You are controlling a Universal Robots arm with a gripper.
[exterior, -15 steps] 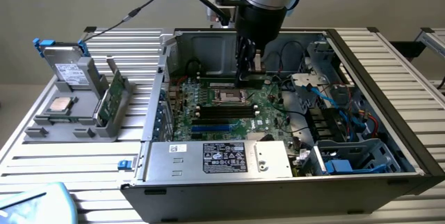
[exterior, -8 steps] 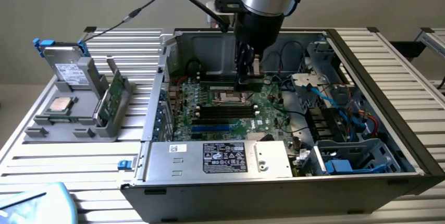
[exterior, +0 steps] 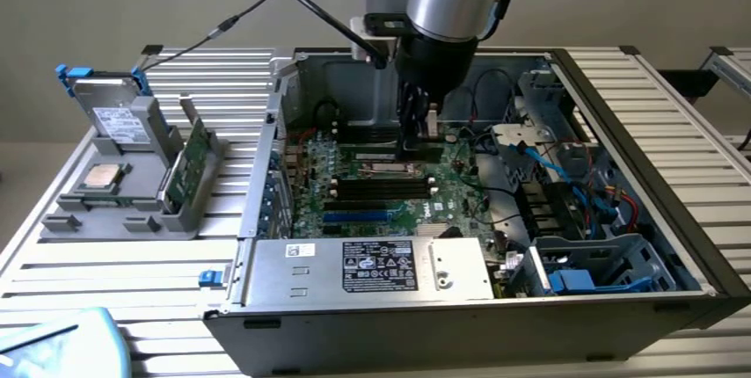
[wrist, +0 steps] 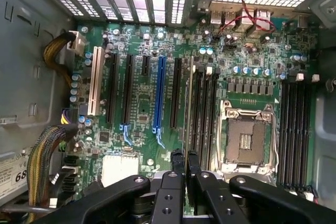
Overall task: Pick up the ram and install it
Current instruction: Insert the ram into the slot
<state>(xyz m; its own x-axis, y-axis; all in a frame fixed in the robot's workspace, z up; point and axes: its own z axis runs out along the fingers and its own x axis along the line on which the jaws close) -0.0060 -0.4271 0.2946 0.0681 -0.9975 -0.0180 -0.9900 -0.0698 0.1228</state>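
The ram [wrist: 188, 103] is clamped edge-on in the gripper [wrist: 185, 158], held over the memory slots [wrist: 206, 108] toward the exterior view's six o'clock inside the case [exterior: 470, 330]; pickup is judged done, seating not yet.

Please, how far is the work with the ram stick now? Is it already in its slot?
Done: the ram stick is picked up; the hand is shut on it inside the open computer case. In hand: the stick, seen edge-on, runs along the black slots beside the empty processor socket. Left: I cannot tell whether it is pressed into a slot, and the hand has not let go.
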